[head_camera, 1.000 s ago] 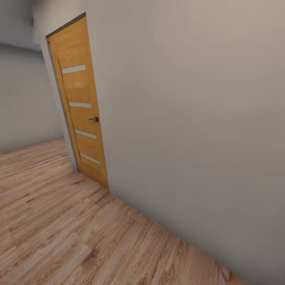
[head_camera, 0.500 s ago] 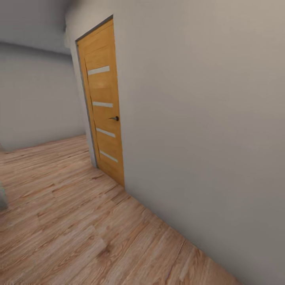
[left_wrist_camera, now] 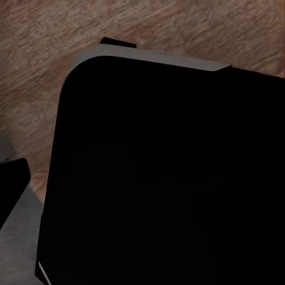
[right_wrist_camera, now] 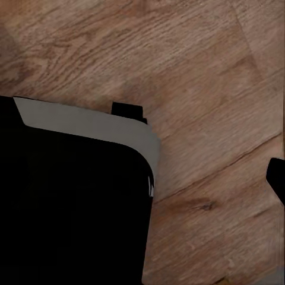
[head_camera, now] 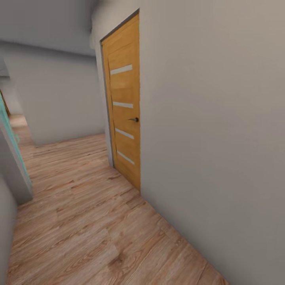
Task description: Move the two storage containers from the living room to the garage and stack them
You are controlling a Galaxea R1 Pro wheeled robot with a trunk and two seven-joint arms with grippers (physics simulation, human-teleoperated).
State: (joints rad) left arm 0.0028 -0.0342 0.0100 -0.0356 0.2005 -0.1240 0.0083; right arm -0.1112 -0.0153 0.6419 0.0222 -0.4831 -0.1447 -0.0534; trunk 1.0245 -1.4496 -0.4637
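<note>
Since half a second ago the whole head view has swung: the honey-coloured wooden door with four pale horizontal glass slits (head_camera: pixel 123 107) sits further toward the right of the picture, and more of the corridor to its left has opened up. A grey wall end with a teal-edged strip (head_camera: pixel 12 158) has come into sight at the left side, where earlier there was just a sliver of grey. This is the camera turning, not the door shifting.

The door is closed in its dark grey frame, with a small dark lever handle (head_camera: pixel 135 119) on its right side. A plain pale grey wall (head_camera: pixel 213 130) runs from it toward the viewer along the right. A light wood-plank floor (head_camera: pixel 87 221) covers the passage, and a further pale wall (head_camera: pixel 59 103) closes it behind.

In both wrist views a large black rounded-corner body with a light grey rim (right_wrist_camera: pixel 95 127) blocks most of the frame above the planks.

Whether either claw is spread or pressed together cannot be told, and where the storage containers are cannot be told.
</note>
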